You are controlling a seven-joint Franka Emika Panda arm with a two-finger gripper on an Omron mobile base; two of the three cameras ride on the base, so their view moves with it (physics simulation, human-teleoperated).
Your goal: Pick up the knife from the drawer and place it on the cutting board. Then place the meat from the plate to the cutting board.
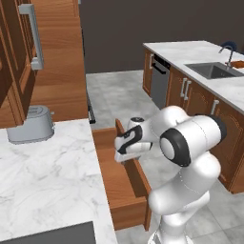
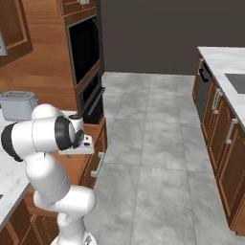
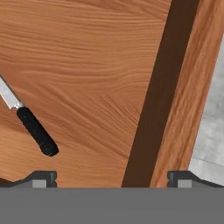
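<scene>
While the gripper (image 3: 112,177) hangs spread and empty over the open drawer (image 3: 96,65), the knife (image 3: 28,120) lies flat on its wooden floor, off toward one fingertip, its long axis diagonal.

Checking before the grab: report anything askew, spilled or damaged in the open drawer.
Nothing spilled or damaged. The knife lies flat on the drawer floor, at a slant to the drawer's front wall and off to one side of the open end effector, not between its fingertips. That offset is the only thing to mind.
</scene>
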